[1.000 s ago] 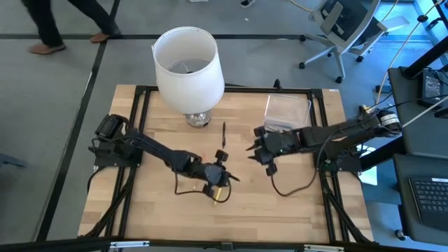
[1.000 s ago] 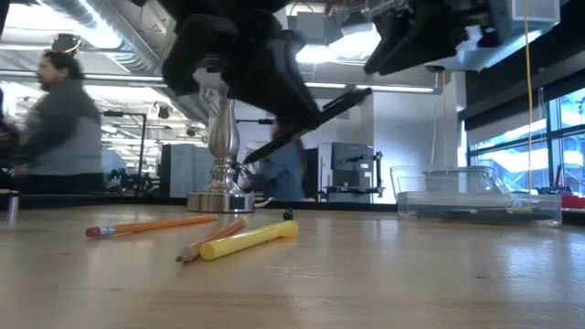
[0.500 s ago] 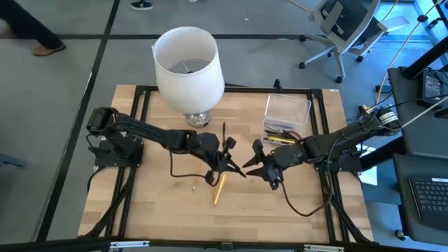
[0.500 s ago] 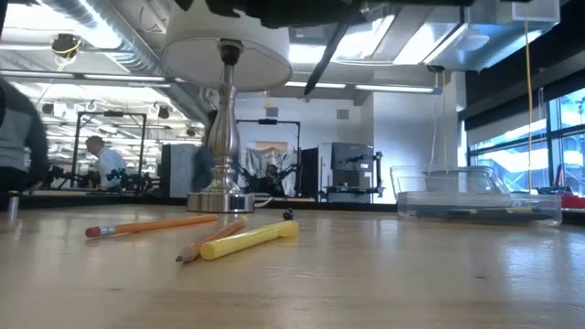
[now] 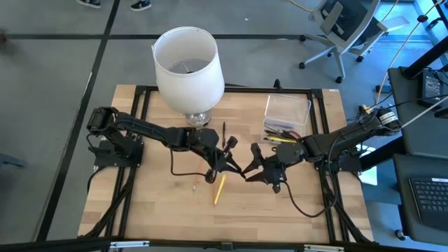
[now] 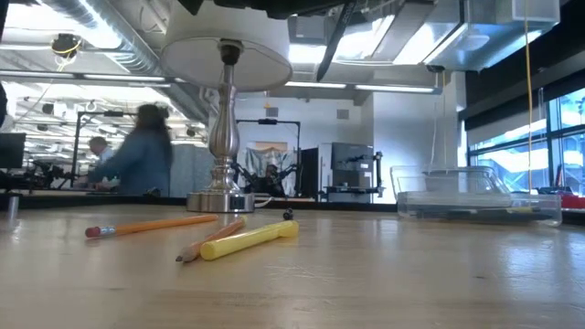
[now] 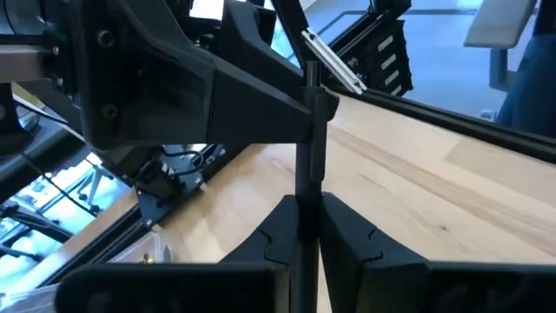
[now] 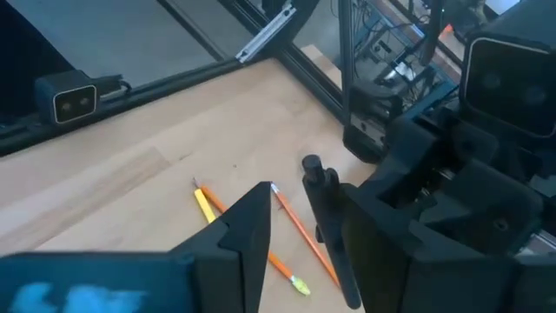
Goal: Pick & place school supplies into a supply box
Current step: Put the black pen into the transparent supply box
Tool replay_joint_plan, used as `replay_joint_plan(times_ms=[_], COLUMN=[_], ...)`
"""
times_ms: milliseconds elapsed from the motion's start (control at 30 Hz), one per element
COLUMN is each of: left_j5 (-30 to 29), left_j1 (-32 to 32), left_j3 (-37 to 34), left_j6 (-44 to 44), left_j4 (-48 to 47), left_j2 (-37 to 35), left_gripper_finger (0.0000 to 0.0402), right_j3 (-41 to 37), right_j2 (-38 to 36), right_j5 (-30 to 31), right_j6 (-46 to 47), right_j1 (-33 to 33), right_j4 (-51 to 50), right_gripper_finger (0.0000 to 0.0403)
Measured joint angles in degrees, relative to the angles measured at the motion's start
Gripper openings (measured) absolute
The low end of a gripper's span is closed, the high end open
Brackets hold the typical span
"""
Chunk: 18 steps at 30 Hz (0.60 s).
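Near counter: yellow marker (image 6: 249, 239), brown pencil (image 6: 210, 239) and orange pencil (image 6: 151, 224) lie loose on the wood near centre; none is held.

Black pen (image 7: 307, 143): off the counter at mid-table, pinched by the left tool (image 7: 306, 228); its shaft runs straight out from between the fingers, its free end toward the right arm.

Left tool: pressed together on the pen's lower shaft, reaching in from the left over the counter's centre.

Right tool (image 8: 300, 217): spread, fingers either side of the pen's free end, not yet pressing it; it faces the left tool from the right.

Key relation: the pen's long axis bridges the two tools, which stand just apart; the right tool is the nearer to the box, so a hand-over looks the likely next step.

Second black pen (image 5: 224, 133): lies farther back on the counter, near the lamp base.

Box (image 5: 288, 110): clear, far right on the counter, beyond the right tool; a few supplies already lie at its near edge.

Lamp (image 5: 187, 66): white shade, far centre.
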Motion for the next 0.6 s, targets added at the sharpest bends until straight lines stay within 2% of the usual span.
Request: replay_joint_plan(times_ms=[600], left_j5=[-0.5], left_j1=[-1.3], left_j3=[-0.1], left_j6=[-1.8], left_j4=[6.0], left_j2=[0.1], left_gripper_finger=[0.0026], right_j3=[0.0], right_j2=[0.0], right_j5=[-0.6], right_j6=[0.0], right_j1=[0.0], right_j4=[3.1], right_gripper_finger=[0.0139])
